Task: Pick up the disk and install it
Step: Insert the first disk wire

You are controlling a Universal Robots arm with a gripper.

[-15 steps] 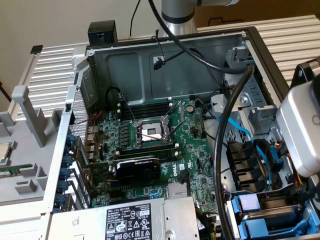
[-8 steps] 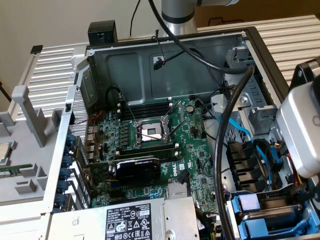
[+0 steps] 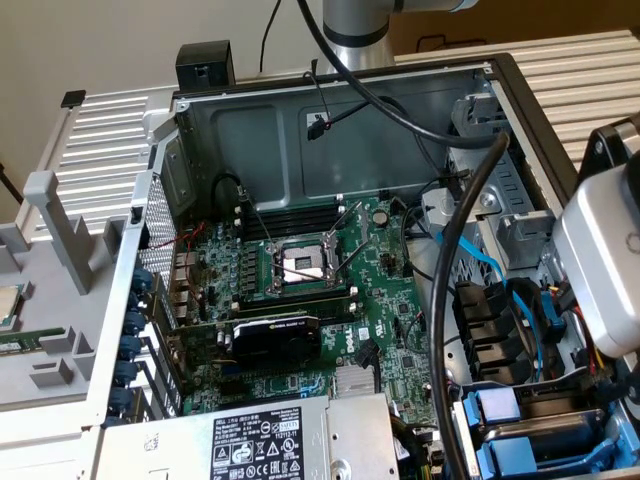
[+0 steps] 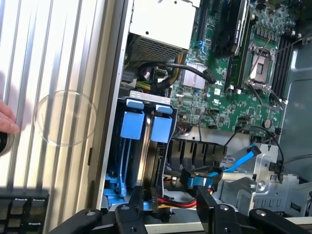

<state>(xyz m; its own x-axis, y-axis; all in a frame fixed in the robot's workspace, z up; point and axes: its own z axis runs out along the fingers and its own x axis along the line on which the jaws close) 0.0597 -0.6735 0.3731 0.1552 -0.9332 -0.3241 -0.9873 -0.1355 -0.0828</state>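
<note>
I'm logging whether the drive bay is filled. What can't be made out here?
Blue carriers, wrist view: front tabs visible; the cage hides whatever sits behind them.
Same carriers, exterior view: cut off by the bottom edge, a black cable just left of them.
Power supply label, exterior view: print too small to read.
Hand, wrist view: cut off by the frame edge.

Reads as a robotics lab or PC-assembly workbench. Open desktop computer case [image 3: 330, 110] laid flat on a ribbed metal tabletop [image 3: 590, 80], with motherboard [image 3: 390, 300], bare processor socket [image 3: 303, 266], graphics card [image 3: 275, 340] and labelled power supply [image 3: 260, 440] exposed, cables loose. Robot arm column [image 3: 350, 22] planted just behind the case. Black keyboard [image 4: 22, 210] at the bench edge.
</note>
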